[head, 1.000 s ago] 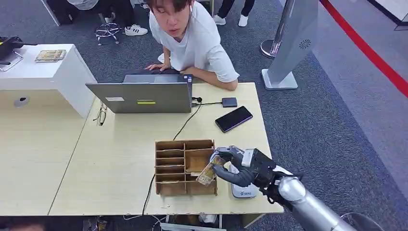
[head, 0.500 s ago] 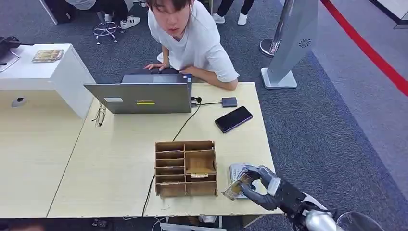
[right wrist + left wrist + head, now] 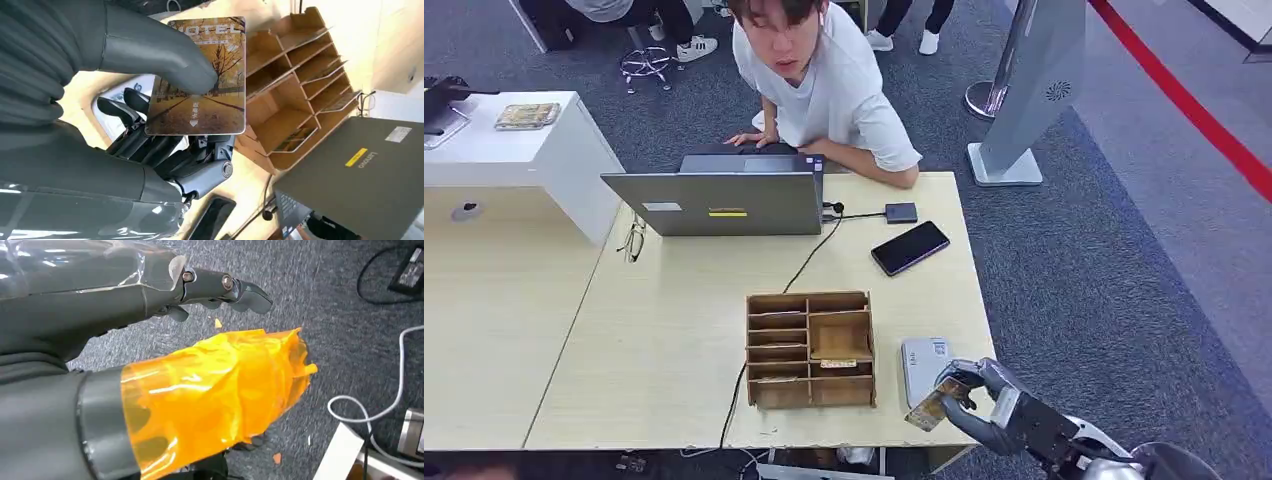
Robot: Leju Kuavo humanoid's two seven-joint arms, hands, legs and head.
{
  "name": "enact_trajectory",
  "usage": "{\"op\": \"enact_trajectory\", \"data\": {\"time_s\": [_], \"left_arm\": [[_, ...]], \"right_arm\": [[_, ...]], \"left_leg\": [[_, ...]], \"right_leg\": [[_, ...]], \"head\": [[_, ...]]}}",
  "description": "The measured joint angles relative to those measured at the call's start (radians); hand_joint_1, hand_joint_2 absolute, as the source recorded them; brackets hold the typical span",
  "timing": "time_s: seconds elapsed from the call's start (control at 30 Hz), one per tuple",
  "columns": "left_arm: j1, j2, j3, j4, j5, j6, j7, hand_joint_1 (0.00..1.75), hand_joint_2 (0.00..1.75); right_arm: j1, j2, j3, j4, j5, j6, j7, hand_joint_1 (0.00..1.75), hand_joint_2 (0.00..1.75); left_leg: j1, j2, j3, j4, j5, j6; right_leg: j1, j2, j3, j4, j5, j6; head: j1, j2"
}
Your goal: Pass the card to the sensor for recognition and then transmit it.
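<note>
head view: at the lower right of the frame the right hand point(image 3: 996, 408) holds the card point(image 3: 930, 408) tilted at the near edge of the tabletop point(image 3: 654, 340), just below the white sensor point(image 3: 924, 362). the wooden organizer point(image 3: 809, 347) sits left of the sensor; a laptop point(image 3: 724, 200) and a phone point(image 3: 909, 246) lie further up.

left wrist view: the left hand point(image 3: 150, 340) hangs over grey carpet point(image 3: 325, 315), fingers point(image 3: 240, 290) loosely curled, grasping nothing.

right wrist view: thumb and fingers point(image 3: 150, 145) pinch the card, printed with autumn trees, upper centre.
</note>
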Motion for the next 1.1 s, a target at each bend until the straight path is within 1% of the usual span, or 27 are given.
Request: {"op": "enact_trajectory", "data": {"time_s": [0.13,0.23,0.7,1.1], "left_arm": [[0.0,-0.002,0.0,0.0,-0.005,-0.006,0.005,0.0,0.0],[-0.001,-0.003,0.0,0.0,-0.016,-0.019,0.027,0.0,0.0],[-0.003,-0.005,-0.002,0.0,-0.035,-0.035,0.06,0.0,0.0],[-0.009,-0.012,-0.013,0.0,-0.057,-0.038,0.078,0.0,0.0]], "right_arm": [[0.011,-0.008,-0.001,-0.006,0.003,-0.005,0.007,1.75,1.75],[0.024,-0.035,0.003,-0.021,0.03,-0.014,0.043,1.75,1.75],[-0.031,-0.036,0.041,-0.002,0.047,-0.014,0.09,1.75,1.75],[-0.105,-0.027,0.083,0.069,0.07,-0.014,0.134,1.75,1.75]], "left_leg": [[0.0,0.0,0.0,0.0,0.0,0.0],[0.0,0.0,0.0,0.0,0.0,0.0],[0.0,0.0,0.0,0.0,0.0,0.0],[0.0,0.0,0.0,0.0,0.0,0.0]], "right_leg": [[0.0,0.0,0.0,0.0,0.0,0.0],[0.0,0.0,0.0,0.0,0.0,0.0],[0.0,0.0,0.0,0.0,0.0,0.0],[0.0,0.0,0.0,0.0,0.0,0.0]], "head": [[0.0,0.0],[0.0,0.0],[0.0,0.0],[0.0,0.0]]}}
